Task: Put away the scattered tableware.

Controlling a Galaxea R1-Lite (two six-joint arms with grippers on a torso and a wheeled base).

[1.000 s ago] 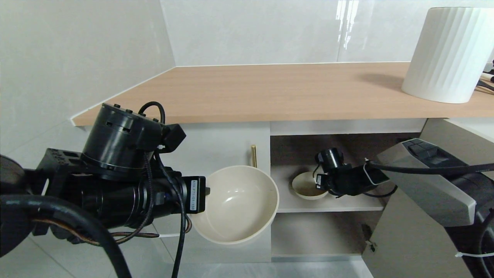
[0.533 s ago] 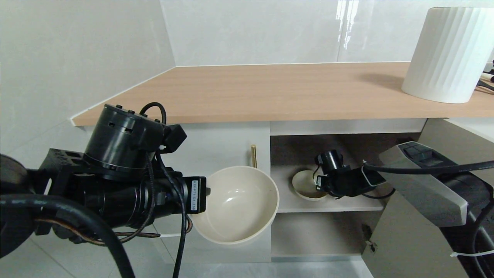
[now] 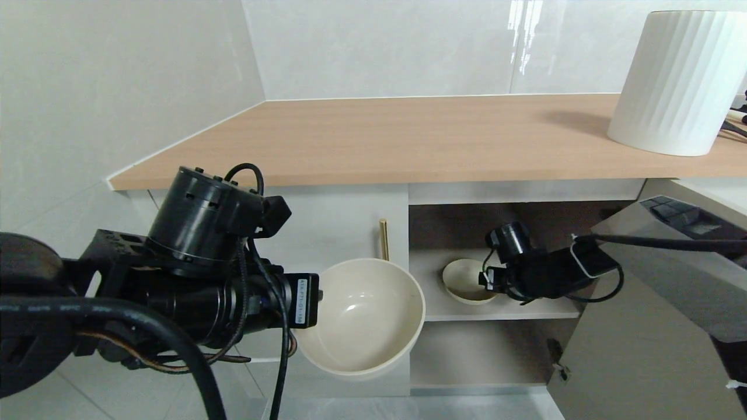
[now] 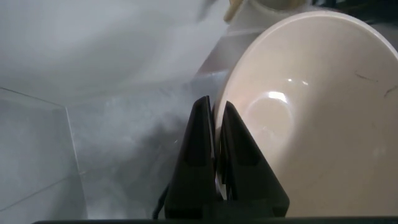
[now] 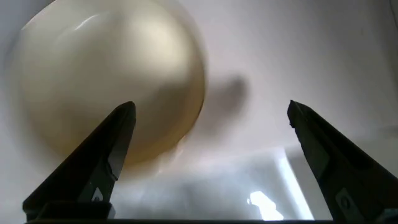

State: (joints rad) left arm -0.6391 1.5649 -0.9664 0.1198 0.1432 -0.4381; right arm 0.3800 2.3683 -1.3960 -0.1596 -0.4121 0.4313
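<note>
Head view, with both wrist views. The left gripper (image 4: 214,109) is clamped tight on the rim of the large cream bowl (image 3: 367,318), one finger inside the wall and one outside. The bowl is held on edge in front of the closed cabinet door (image 3: 344,221), its hollow facing the camera, just below the brass handle (image 3: 383,239).

At 3 o'clock from this bowl lies the open cabinet compartment. Here the small cream bowl (image 3: 464,280) rests on the upper shelf (image 3: 502,316), toward the shelf's 9 o'clock end. The right gripper (image 5: 208,124) stands at 3 o'clock of the small bowl with its fingers (image 5: 118,140) spread wide and nothing between them. The bowl seems clear of both fingers, though the close view leaves this uncertain.

The open door (image 3: 630,350) hangs at 4 o'clock of the compartment. The wooden countertop (image 3: 408,140) runs above both doors. A white ribbed container (image 3: 677,81) stands on it at 2 o'clock of the head view.
</note>
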